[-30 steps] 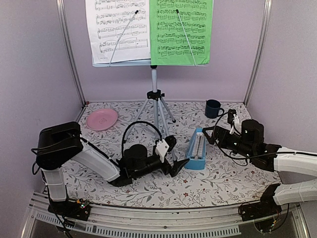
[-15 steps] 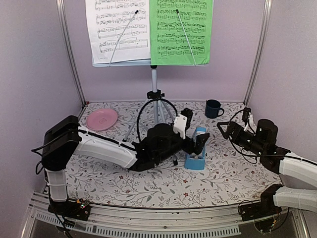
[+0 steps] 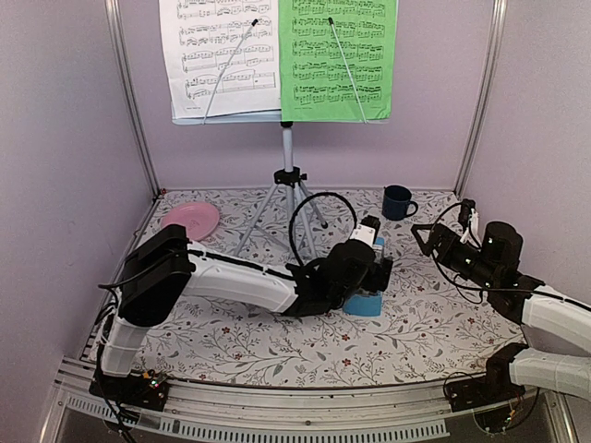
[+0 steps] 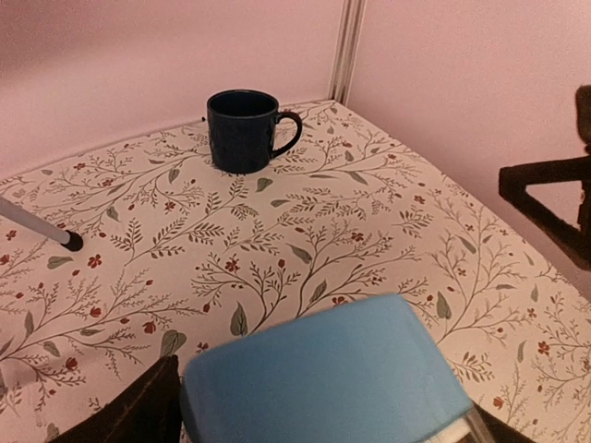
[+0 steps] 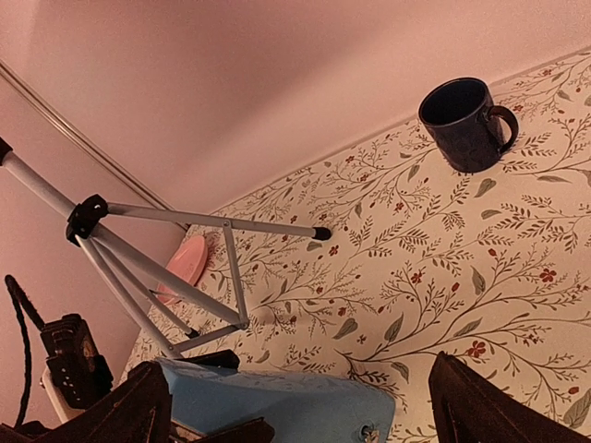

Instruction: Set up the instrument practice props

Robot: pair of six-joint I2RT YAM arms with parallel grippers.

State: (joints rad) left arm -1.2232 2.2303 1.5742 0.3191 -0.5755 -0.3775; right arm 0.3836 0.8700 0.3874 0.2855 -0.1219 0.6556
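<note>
The pale music stand (image 3: 287, 118) stands on its silver tripod (image 3: 289, 180) at the back. It holds a white sheet-music page (image 3: 222, 55) and a green page (image 3: 337, 55). The blue metronome (image 3: 367, 304) stands right of the tripod. My left gripper (image 3: 374, 263) is closing on the metronome's upper part, which fills the bottom of the left wrist view (image 4: 314, 369) between my dark fingers (image 4: 138, 411). My right gripper (image 3: 427, 242) is open and empty, to the right of the metronome. The metronome also shows low in the right wrist view (image 5: 277, 406).
A dark blue mug (image 3: 398, 201) stands at the back right; it also shows in the left wrist view (image 4: 242, 129) and the right wrist view (image 5: 462, 125). A pink plate (image 3: 190, 221) lies at the back left. Tripod legs (image 5: 166, 268) spread just behind the metronome. Purple walls close in three sides.
My left arm has reached right to the metronome and is closing round it. My right gripper has drawn back to the right, away from the metronome.
</note>
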